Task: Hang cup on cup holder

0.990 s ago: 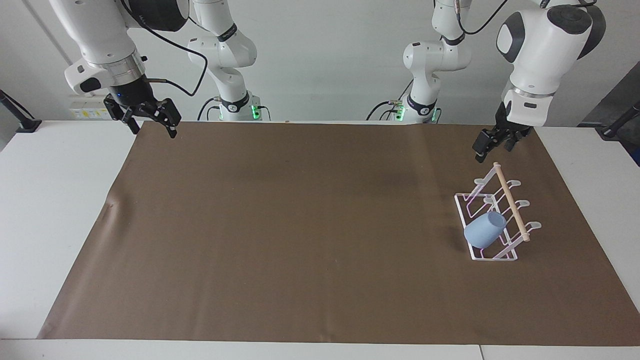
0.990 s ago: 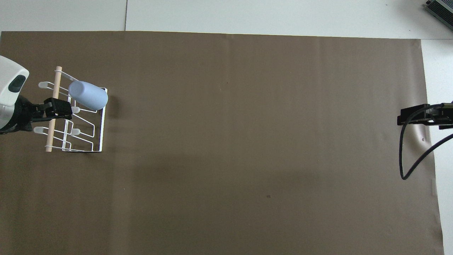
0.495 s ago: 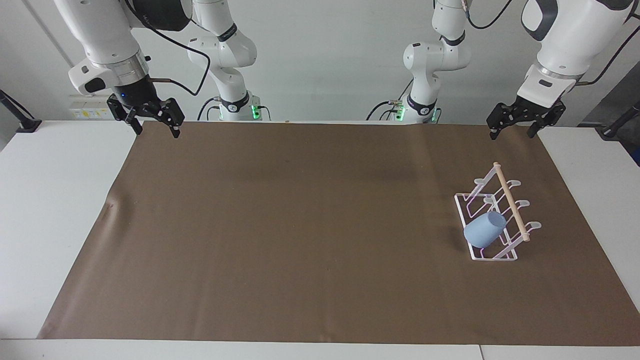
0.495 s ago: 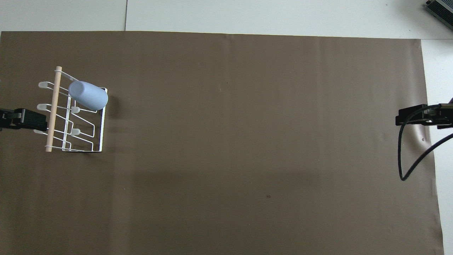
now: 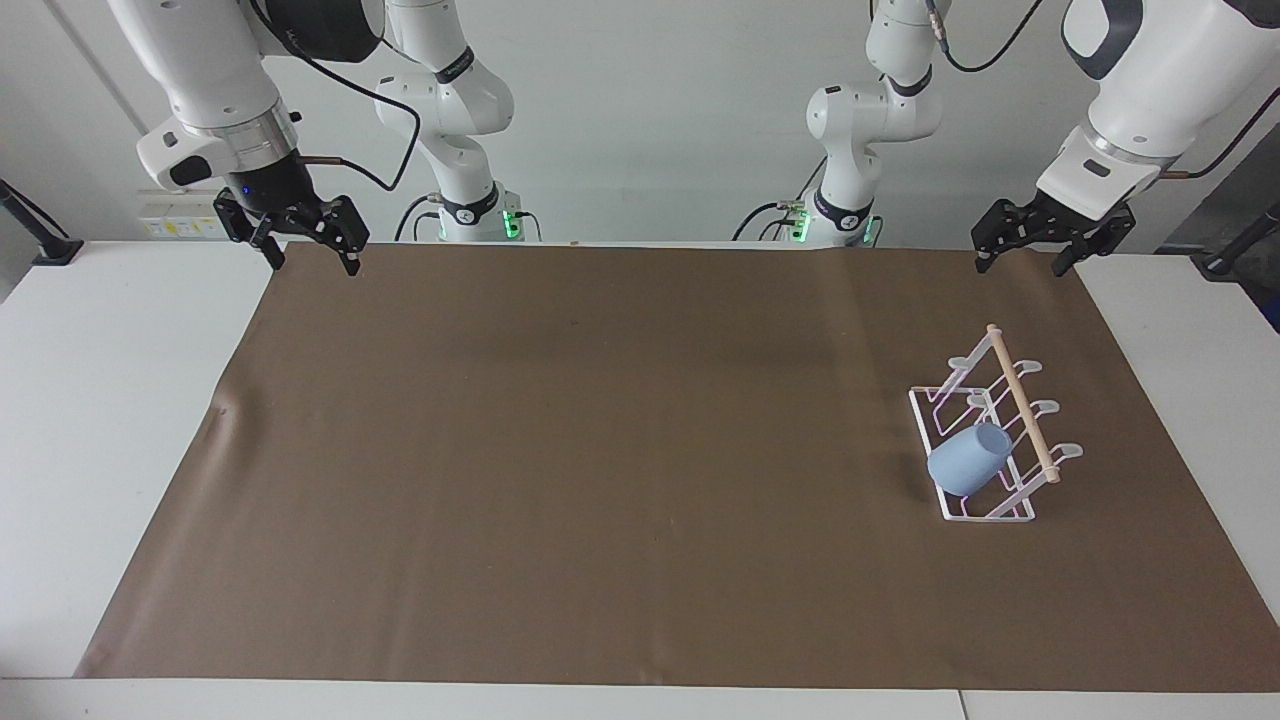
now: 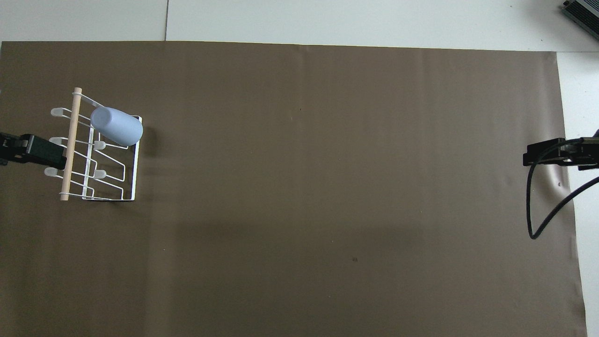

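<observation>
Apparently the job was done: in the facing view we saw the cup [image 5: 968, 460] tilted on a prong of the cup holder [image 5: 985, 512], at its end farthest from the robots. Our left end effector [image 5: 1026, 244] hung open and empty above the desk's [image 5: 120, 400] brown mat [image 5: 600, 450], well apart from the holder; the right end effector [image 5: 300, 235] likewise waited open. Overhead, the cup [image 6: 117, 126] sat on the holder [image 6: 135, 164]; nothing seemed left.

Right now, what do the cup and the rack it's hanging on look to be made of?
Cup: matte pale-blue, no glare, likely plastic or unglazed ceramic; can't tell which. Cup holder: thin white wire, probably coated metal, with rounded prong tips. Top dowel: pale, unpainted, looks like wood.
</observation>
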`<control>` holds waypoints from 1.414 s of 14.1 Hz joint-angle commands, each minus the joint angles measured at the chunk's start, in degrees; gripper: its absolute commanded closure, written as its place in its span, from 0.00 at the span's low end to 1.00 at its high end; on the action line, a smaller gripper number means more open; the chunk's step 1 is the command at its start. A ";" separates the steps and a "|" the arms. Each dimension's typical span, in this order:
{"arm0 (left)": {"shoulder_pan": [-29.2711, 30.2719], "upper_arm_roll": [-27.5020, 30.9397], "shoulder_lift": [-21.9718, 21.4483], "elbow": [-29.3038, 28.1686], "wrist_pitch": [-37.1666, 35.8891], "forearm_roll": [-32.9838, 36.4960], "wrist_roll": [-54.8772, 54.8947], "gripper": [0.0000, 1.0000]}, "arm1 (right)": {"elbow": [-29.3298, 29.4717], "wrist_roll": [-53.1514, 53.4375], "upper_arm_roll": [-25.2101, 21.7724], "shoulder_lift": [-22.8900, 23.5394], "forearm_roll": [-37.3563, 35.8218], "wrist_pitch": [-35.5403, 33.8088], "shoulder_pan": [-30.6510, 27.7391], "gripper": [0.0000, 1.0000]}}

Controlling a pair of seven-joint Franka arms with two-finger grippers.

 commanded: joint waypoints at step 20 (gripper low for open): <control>-3.56 5.03 -2.88 -1.50 -0.98 -0.82 3.05 0.00 | 0.58 0.85 0.09 0.14 0.54 0.08 -0.34 0.00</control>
